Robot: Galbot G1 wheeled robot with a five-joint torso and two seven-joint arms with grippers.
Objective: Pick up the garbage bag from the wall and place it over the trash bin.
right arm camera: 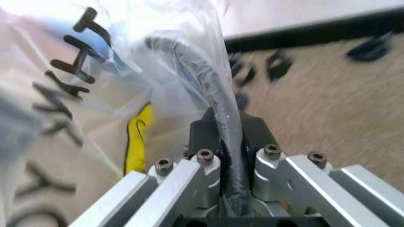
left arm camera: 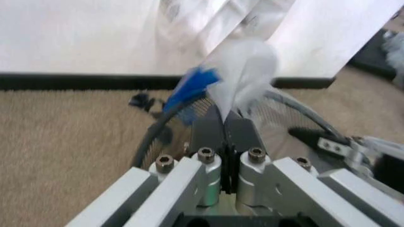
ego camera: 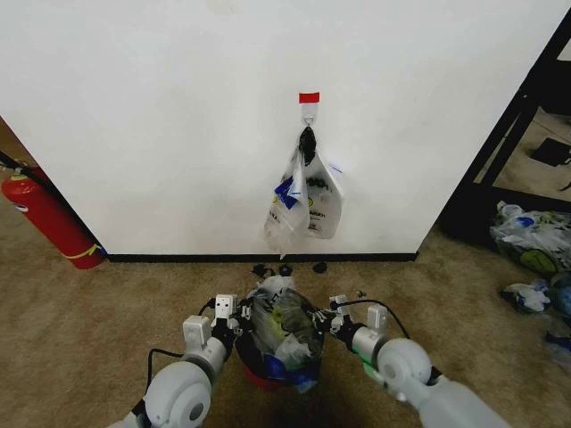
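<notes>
A garbage bag is held stretched over the trash bin near the wall, its edges pinched in the closed left gripper and right gripper so the mouth is kept open.

Two tools, one bin

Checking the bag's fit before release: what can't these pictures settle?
- Head view: the bag covers the bin, hiding how far round the rim it reaches.
- Left wrist view: plastic pinched in the left tool blocks part of the rim.
- Right wrist view: by the right tool, the bag's lettering is blurred and edge-cut.
</notes>
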